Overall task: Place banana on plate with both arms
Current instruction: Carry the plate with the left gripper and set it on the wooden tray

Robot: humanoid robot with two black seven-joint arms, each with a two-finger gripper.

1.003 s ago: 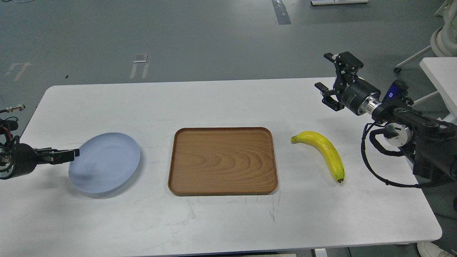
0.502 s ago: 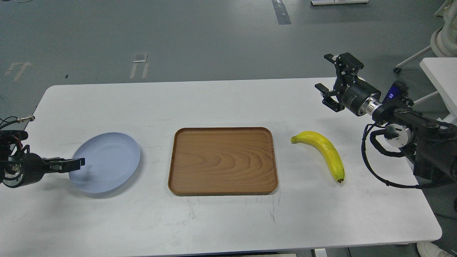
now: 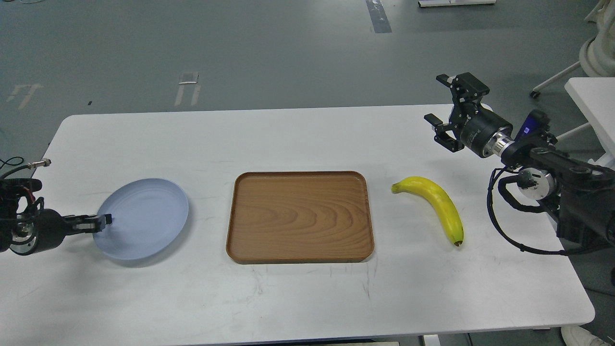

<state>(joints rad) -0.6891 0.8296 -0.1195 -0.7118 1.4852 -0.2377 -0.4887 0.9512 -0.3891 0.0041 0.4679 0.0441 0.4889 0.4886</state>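
The yellow banana [image 3: 436, 201] lies on the white table right of the tray, green stem toward the tray, dark tip toward the front. The pale blue plate [image 3: 144, 216] lies at the left. My left gripper [image 3: 102, 221] comes in low from the left, its tip at the plate's left rim; it is seen side-on as one thin bar, so its fingers cannot be told apart. My right gripper [image 3: 438, 102] hovers open and empty above the table's back right, beyond the banana and apart from it.
A brown wooden tray [image 3: 300, 216] sits empty in the table's middle, between plate and banana. The white table [image 3: 307, 298] ends close to the right arm. A second white table [image 3: 593, 98] and chair legs stand at the far right.
My left gripper has dropped lower and now sits at the plate's left rim. The plate, banana and right arm have hardly moved.
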